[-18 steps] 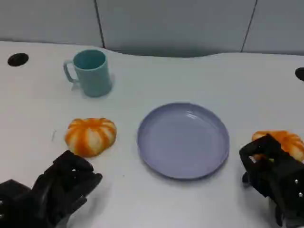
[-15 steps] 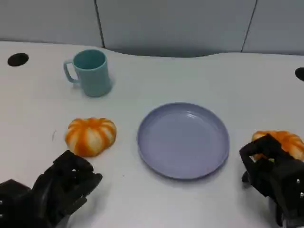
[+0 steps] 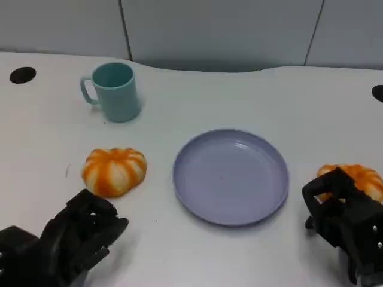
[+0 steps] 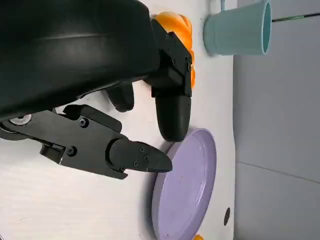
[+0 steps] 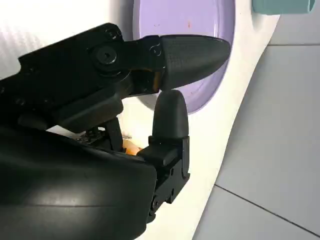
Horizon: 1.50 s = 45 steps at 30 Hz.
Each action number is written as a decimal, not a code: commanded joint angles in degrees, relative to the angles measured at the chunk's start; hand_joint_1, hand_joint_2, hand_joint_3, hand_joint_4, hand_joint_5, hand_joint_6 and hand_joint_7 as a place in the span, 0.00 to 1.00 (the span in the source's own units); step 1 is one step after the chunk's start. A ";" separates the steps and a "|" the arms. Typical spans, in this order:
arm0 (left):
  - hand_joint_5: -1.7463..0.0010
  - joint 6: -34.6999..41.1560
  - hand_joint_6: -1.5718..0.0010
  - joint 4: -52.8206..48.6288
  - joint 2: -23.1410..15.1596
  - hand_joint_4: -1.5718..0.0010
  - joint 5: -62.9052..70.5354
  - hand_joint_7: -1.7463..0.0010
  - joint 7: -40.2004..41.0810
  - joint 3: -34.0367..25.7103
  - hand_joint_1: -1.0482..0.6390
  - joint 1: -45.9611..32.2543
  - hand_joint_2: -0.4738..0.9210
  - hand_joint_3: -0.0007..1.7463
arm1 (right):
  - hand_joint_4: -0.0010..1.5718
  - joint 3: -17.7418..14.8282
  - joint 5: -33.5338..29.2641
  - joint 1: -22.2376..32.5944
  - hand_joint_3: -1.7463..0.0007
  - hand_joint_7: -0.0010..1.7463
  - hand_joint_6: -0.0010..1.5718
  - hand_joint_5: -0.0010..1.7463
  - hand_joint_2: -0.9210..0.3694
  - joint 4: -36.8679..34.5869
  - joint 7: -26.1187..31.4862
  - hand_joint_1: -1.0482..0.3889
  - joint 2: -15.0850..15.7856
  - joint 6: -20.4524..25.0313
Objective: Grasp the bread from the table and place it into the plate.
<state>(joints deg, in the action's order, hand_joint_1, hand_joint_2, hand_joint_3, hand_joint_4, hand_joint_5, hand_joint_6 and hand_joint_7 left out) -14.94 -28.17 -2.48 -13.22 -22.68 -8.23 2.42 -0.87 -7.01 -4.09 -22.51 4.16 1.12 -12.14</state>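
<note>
1. Two bread rolls lie on the tabletop (image 3: 197,257): one orange-striped roll (image 3: 114,171) left of the plate (image 3: 231,176), and a second roll (image 3: 353,179) at the right, partly behind my right hand (image 3: 347,224).
2. Almost nothing has changed over the last half second: both rolls, the plate and the mug (image 3: 112,91) sit where they were, and my hands have barely shifted. I judge that the reach has not really started, so the whole task is ahead of me.
3. My left hand (image 3: 78,236) hovers near the left roll, just short of it and not touching. Its fingers are apart and it holds nothing.
4. My right hand sits just beside the right roll, which peeks out past my fingers. The fingers are parted with nothing between them; whether they touch the roll I cannot tell.
5. The plate is bare, lying flat between the two rolls, so either roll could go straight in.
6. The teal mug stands upright, well behind the left roll and away from any path to the plate. A dark round hole (image 3: 22,75) in the tabletop lies at the far left.
7. Nothing stands between either roll and the plate; the low rim is the one thing to lift over.
</note>
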 commanded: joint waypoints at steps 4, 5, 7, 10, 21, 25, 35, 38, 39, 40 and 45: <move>0.00 -1.80 0.76 -0.32 -1.17 0.64 0.39 0.00 0.15 -0.46 0.44 -0.19 1.00 0.10 | 0.40 0.01 -0.49 0.03 0.75 0.91 0.26 1.00 0.00 -0.47 0.79 0.57 0.74 -1.29; 0.00 -2.51 0.76 -0.41 -1.35 0.63 0.84 0.00 0.34 -0.41 0.44 -0.17 1.00 0.10 | 0.40 0.09 -0.64 0.16 0.75 0.90 0.26 1.00 0.00 0.14 0.92 0.57 0.52 -0.45; 0.00 -5.19 0.76 -0.59 -1.90 0.63 2.86 0.00 1.48 -0.08 0.44 -0.06 1.00 0.09 | 0.39 0.18 -0.71 0.29 0.75 0.90 0.25 1.00 0.00 0.71 1.08 0.57 0.15 0.20; 0.00 -12.54 0.77 1.08 -4.99 0.61 10.00 0.00 3.77 1.68 0.44 0.01 1.00 0.09 | 0.38 0.11 -0.14 0.28 0.75 0.90 0.26 1.00 0.00 1.08 0.82 0.57 -0.47 1.10; 0.58 -8.44 0.69 20.67 -22.62 0.84 60.28 0.90 22.70 8.87 0.28 4.28 1.00 0.06 | 0.40 1.11 -2.08 0.48 0.74 0.90 0.26 1.00 0.00 1.99 2.11 0.56 -1.08 1.94; 0.90 -0.95 0.85 23.71 -25.34 0.98 64.29 0.99 17.19 11.81 0.23 7.45 1.00 0.04 | 0.40 1.13 -1.45 0.39 0.74 0.90 0.25 1.00 0.00 1.41 2.05 0.56 -1.04 1.04; 0.99 1.17 0.90 -2.63 -25.40 0.98 62.59 1.00 12.15 23.12 0.23 28.66 0.92 0.00 | 0.40 1.61 -1.24 0.13 0.74 0.90 0.25 1.00 0.00 1.43 1.47 0.56 -0.49 1.46; 0.99 1.06 0.91 -11.06 -24.43 0.98 63.00 1.00 13.23 26.74 0.23 33.79 0.93 0.00 | 0.40 1.54 -1.17 0.14 0.74 0.89 0.25 1.00 0.00 0.99 1.78 0.56 -0.60 1.00; 0.99 1.57 0.92 -14.48 -23.68 0.99 63.31 1.00 12.97 28.18 0.23 35.84 0.93 0.00 | 0.40 1.52 -1.19 0.17 0.74 0.89 0.25 1.00 0.00 0.89 1.88 0.56 -0.62 0.86; 0.99 2.05 0.93 -17.67 -22.94 0.99 63.47 1.00 12.63 29.48 0.22 37.71 0.92 0.00 | 0.39 1.53 -1.17 0.24 0.74 0.89 0.25 1.00 0.00 0.94 1.83 0.56 -0.59 0.85; 1.00 2.65 0.94 -29.96 -20.03 1.00 63.29 1.00 13.53 34.51 0.22 43.59 0.88 0.00 | 0.40 1.55 -1.02 0.31 0.74 0.90 0.26 1.00 0.00 0.42 1.52 0.57 -0.26 -0.54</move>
<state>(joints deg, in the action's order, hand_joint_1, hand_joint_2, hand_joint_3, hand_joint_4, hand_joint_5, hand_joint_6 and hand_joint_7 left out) -12.56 -52.93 -23.26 49.77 -9.94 24.01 43.43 1.14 -8.53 -3.81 -21.65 5.66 -0.03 -11.35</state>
